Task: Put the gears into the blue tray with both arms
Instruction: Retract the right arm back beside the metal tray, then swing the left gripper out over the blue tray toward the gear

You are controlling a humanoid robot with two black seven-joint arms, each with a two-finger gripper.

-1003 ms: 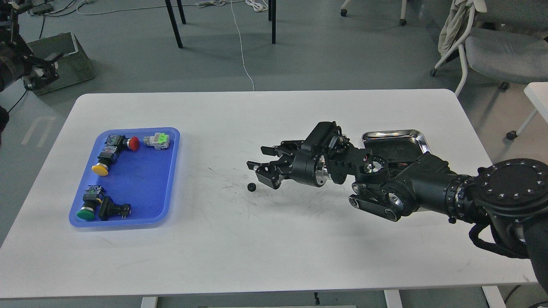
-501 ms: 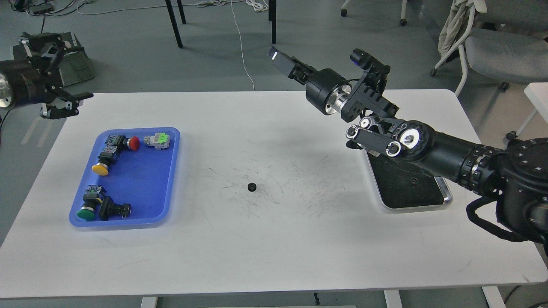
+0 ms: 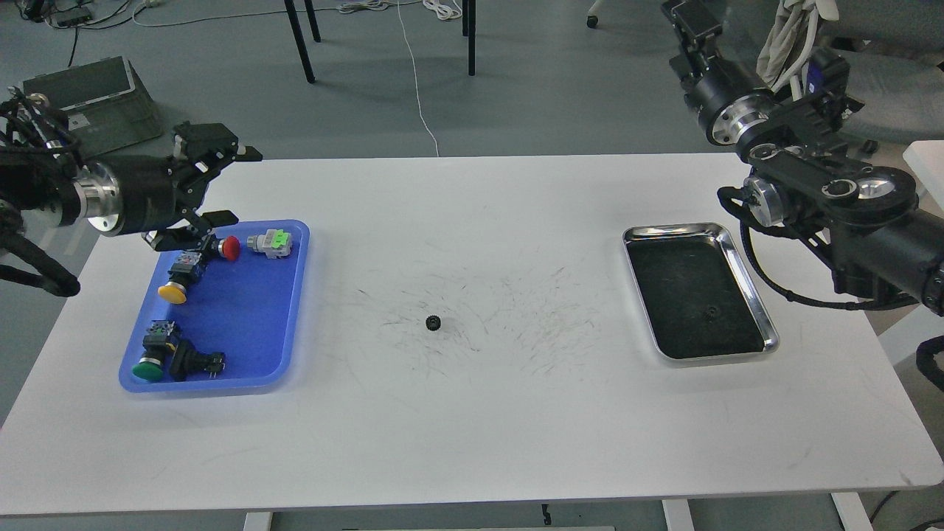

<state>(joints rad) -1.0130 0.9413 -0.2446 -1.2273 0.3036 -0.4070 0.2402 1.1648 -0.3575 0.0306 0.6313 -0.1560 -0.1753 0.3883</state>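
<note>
One gear (image 3: 434, 322), tiny, black and toothed, lies alone on the white table near its middle. A second small round gear (image 3: 710, 312) rests on the black lining of the steel tray (image 3: 740, 259) at the right. The blue tray (image 3: 251, 317) sits at the left with several push-button switches in it. My left gripper (image 3: 247, 186) hovers open over the tray's far edge, holding nothing. My right gripper (image 3: 682, 13) is raised high at the top right, far from both gears; its fingers cannot be told apart.
In the blue tray lie switches with red (image 3: 230, 248), yellow (image 3: 172, 293) and green (image 3: 149, 368) caps, plus a grey and green part (image 3: 271, 243). Chair legs and cables stand on the floor behind the table.
My right arm has lifted away from the gear on the table and swung up and to the right. My left arm has come in over the blue tray's far end. The gear stayed put.
</note>
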